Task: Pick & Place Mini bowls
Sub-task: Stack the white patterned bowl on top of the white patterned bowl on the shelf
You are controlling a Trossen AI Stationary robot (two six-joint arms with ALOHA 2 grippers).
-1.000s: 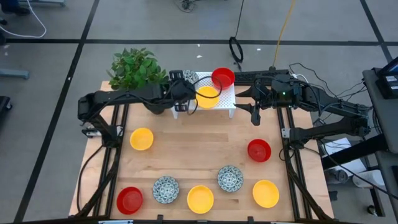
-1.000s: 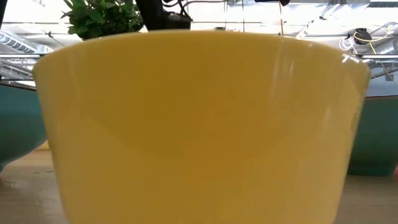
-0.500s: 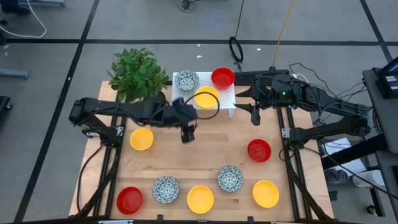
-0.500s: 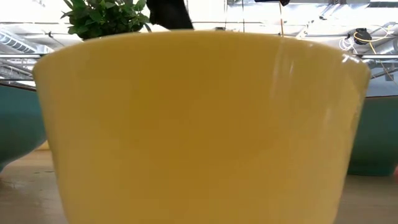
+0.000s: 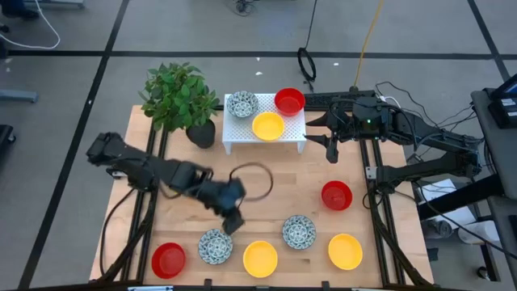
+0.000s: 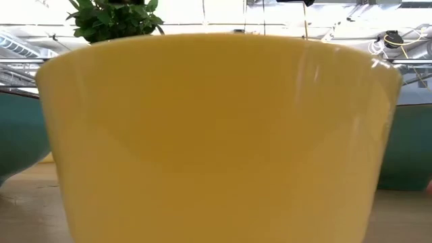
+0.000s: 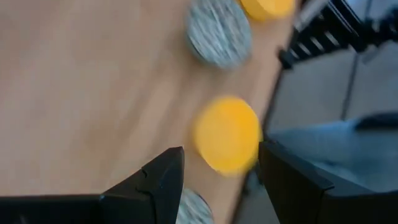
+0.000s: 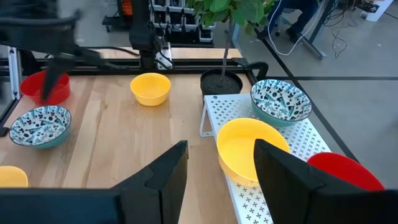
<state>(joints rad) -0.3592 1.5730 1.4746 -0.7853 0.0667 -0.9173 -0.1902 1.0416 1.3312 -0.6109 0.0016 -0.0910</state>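
Three mini bowls sit on the white rack point(image 5: 242, 133) at the far edge of the tabletop point(image 5: 275, 178): a speckled bowl point(image 5: 241, 103), a red bowl point(image 5: 289, 101) and a yellow bowl point(image 5: 268, 126). By my judgement a third of the job is done. Seven bowls remain on the wood: five along the near edge, a red one point(image 5: 336, 195) at the right and a yellow one at the left. The left hand point(image 5: 233, 221), half open and empty, hangs over the near speckled bowl point(image 5: 215, 246). The right hand point(image 5: 330, 149) waits beside the rack, half open and empty.
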